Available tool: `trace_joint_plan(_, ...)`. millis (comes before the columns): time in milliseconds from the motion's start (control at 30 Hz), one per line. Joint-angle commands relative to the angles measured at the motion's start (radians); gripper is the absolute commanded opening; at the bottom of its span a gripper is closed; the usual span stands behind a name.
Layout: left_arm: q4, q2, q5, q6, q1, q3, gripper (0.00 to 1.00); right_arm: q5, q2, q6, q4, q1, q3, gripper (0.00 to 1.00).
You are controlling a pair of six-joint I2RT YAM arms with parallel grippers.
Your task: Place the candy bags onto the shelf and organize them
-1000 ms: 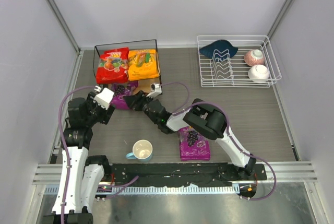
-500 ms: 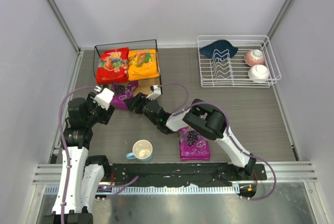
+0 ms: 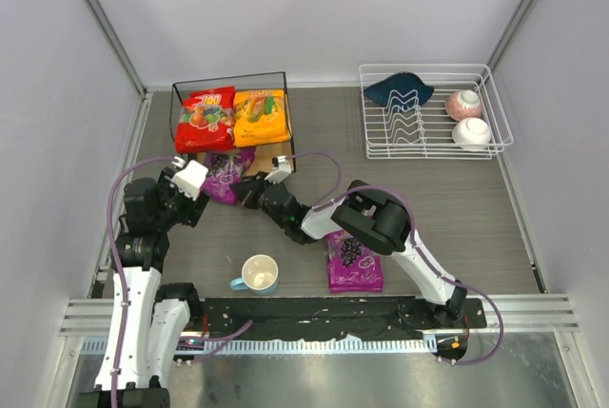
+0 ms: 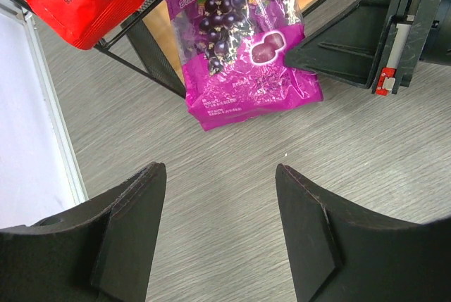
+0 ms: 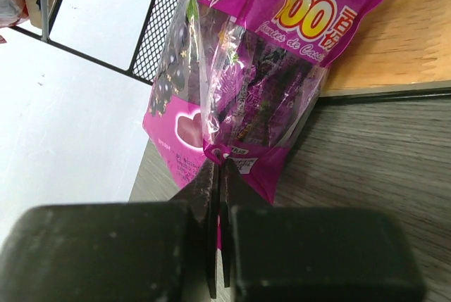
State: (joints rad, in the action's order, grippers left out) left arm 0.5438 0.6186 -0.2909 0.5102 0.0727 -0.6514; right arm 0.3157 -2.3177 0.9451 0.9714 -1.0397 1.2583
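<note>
The shelf stands at the back left. A red candy bag and an orange-yellow one lie on its top board. One purple candy bag sticks out from the lower tier onto the table. My right gripper is shut on the near edge of that purple bag. Just left of the bag, my left gripper hovers open and holds nothing, with the purple bag ahead of it. A second purple bag lies flat under the right arm's elbow.
A mug stands near the front edge between the arms. At the back right, a white wire rack holds a dark blue cloth and two bowls. Grey walls close in both sides.
My right gripper has shut on the purple bag's edge after standing open. It has drawn slightly left and nearer, and the bag now shows further out of the shelf. The left arm has not moved.
</note>
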Motion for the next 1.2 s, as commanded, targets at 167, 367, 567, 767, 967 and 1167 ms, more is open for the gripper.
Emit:
trace_joint_plan(167, -0.002, -0.014, 0.002, 0.019, 0.004, -0.014, 0.68, -0.067, 0.035, -0.176, 0.099, 0.018, 0.006, 0.01)
trace_joint_plan(367, -0.005, -0.011, 0.001, 0.021, 0.004, -0.01, 0.68, -0.095, 0.07, -0.322, 0.128, 0.027, -0.03, 0.01)
trace_joint_plan(567, -0.008, -0.003, -0.005, 0.021, 0.006, -0.011, 0.68, -0.106, 0.075, -0.402, 0.153, 0.038, -0.037, 0.01)
trace_joint_plan(767, -0.008, 0.001, -0.002, 0.025, 0.006, -0.011, 0.68, -0.11, 0.08, -0.443, 0.159, 0.047, -0.013, 0.01)
trace_joint_plan(967, -0.011, 0.003, -0.001, 0.027, 0.006, -0.014, 0.68, -0.115, 0.08, -0.515, 0.136, 0.046, 0.039, 0.01)
trace_joint_plan(1167, -0.012, 0.006, 0.001, 0.03, 0.004, -0.013, 0.68, -0.112, 0.07, -0.551, 0.135, 0.047, 0.076, 0.01)
